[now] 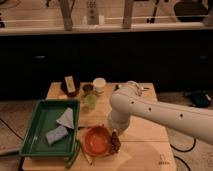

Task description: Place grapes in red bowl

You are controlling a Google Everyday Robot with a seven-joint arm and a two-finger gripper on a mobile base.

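The red bowl (96, 140) sits near the wooden table's front edge, just right of the green tray. My white arm reaches in from the right and bends down to the bowl's right rim. There my gripper (115, 142) is shut on a dark lumpy bunch, the grapes (115, 146), which hangs right beside the bowl's right edge, low over the table. The gripper's own body hides part of the bunch.
A green tray (35, 134) with two grey-blue packets lies at the left. A long green item (74, 155) lies along the tray's right front corner. Behind stand a small dark bowl (69, 88), a white cup (99, 85) and a green cup (90, 102). A dark counter wall rises behind the table.
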